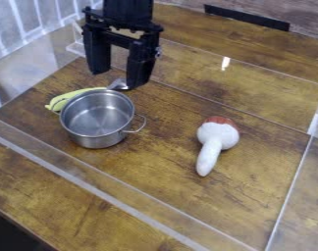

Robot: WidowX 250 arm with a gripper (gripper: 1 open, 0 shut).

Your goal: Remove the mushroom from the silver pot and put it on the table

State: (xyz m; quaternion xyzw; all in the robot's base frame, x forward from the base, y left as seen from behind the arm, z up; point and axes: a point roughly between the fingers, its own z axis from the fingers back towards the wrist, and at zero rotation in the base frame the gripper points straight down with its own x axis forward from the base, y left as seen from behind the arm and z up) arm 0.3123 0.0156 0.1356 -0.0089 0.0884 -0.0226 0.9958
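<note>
Mushroom (pixel 214 145) lies on its side on the table (pixel 162 186), toward the right edge, cap pointing to the far side, well apart from the silver pot (pixel 97 118); that pot stands toward the left edge, holding nothing; my gripper (pixel 119 67) hangs above the far-left part, its jaws wide apart and gripping nothing; a yellow-green curved thing (pixel 70 97) touches the pot's far-left side.

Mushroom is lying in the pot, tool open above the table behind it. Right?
Not quite. The mushroom lies on the table, right of the empty pot, as the camera view shows. The tool is open behind the pot.
</note>
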